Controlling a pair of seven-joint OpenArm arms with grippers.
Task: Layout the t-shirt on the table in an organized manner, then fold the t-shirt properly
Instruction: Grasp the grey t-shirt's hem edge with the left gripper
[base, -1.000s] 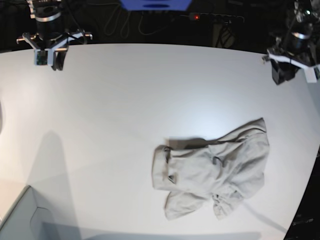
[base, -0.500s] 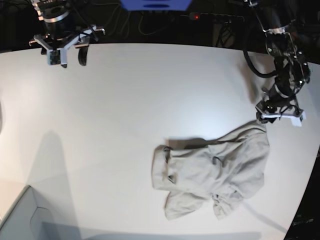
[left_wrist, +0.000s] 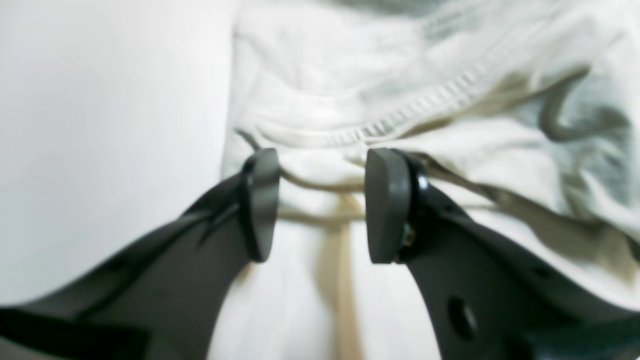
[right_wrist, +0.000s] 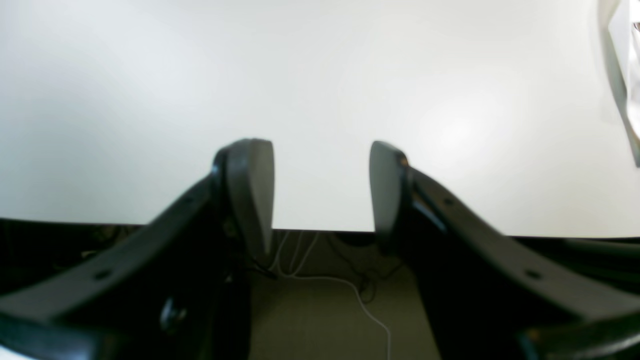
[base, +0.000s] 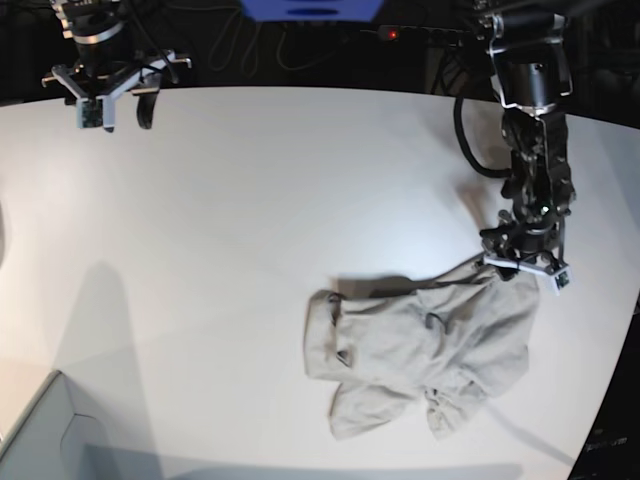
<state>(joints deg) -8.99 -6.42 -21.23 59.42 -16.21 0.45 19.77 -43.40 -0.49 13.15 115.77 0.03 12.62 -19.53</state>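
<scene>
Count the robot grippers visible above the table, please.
2. The left gripper is low over the crumpled t-shirt; the right gripper hangs at the far table edge.

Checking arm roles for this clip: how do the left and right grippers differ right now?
The left gripper is low over the crumpled t-shirt, cloth showing between its fingers; the right gripper sits at the table edge, far from the shirt, over bare surface and floor. Both stand open, holding nothing.
</scene>
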